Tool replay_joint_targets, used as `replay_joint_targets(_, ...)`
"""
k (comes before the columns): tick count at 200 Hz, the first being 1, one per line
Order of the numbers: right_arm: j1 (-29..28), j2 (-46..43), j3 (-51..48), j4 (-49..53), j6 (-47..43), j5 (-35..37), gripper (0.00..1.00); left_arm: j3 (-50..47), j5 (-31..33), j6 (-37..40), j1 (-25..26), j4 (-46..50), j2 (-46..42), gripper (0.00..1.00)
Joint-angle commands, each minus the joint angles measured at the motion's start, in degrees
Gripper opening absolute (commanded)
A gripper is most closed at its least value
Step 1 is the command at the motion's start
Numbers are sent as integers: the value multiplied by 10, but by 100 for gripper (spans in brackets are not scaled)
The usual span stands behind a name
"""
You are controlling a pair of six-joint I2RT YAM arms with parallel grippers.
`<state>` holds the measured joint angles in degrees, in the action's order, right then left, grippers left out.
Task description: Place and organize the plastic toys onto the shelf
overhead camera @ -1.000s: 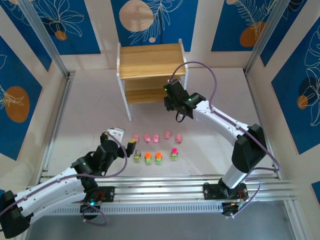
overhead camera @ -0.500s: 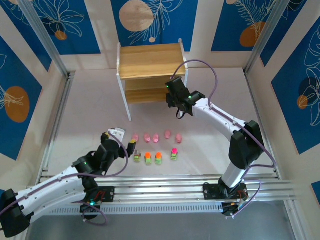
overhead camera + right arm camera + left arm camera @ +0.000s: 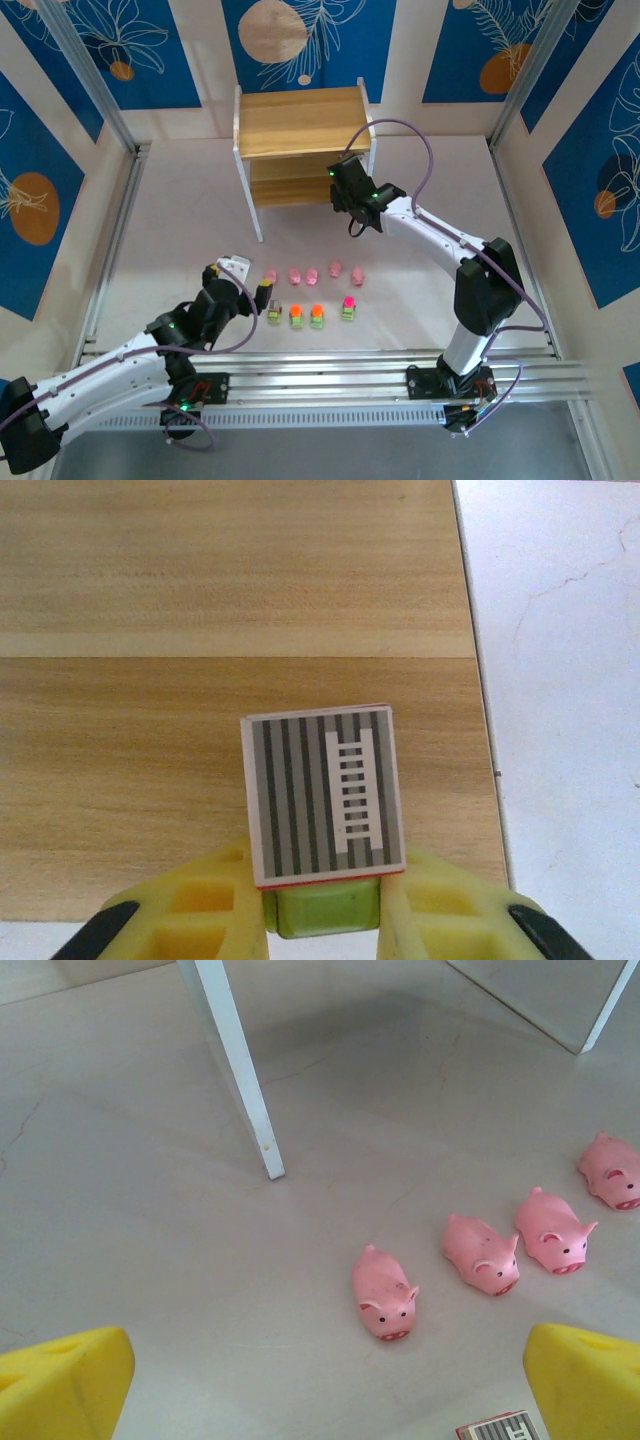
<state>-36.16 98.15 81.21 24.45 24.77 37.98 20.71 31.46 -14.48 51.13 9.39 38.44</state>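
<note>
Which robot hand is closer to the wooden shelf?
The right. The right gripper holds a striped block at the shelf front; the left gripper hangs open far off by the pink pigs.

Far beyond the right gripper (image 3: 322, 905) stand blue wall panels (image 3: 150, 50) drawn with white leaves and orange or beige discs, cream strips between them; slanted aluminium posts (image 3: 95, 85) rise at either side. Under the left gripper (image 3: 325, 1385) lies a pale tabletop (image 3: 150, 1210), finely cracked, evenly lit, shadows soft; an aluminium rail (image 3: 330, 385) runs along its front edge.

table (image 3: 170, 220) carries shelf (image 3: 300, 122), toys (image 3: 296, 273).
</note>
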Motion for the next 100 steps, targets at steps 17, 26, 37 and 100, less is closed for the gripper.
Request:
replay_joint_targets(17,-4,18,14,-12,15,28,17,-1,-12,9,-2,-10,-2,100)
replay_joint_targets(26,-4,20,15,-12,16,30,17,-1,-12,8,-3,-9,-2,100)
replay_joint_targets(37,-4,21,14,-12,16,31,19,-1,-12,9,-2,-9,-2,100)
replay_joint_targets(100,-11,19,16,-9,14,34,33,-2,-12,8,-2,-9,-5,100)
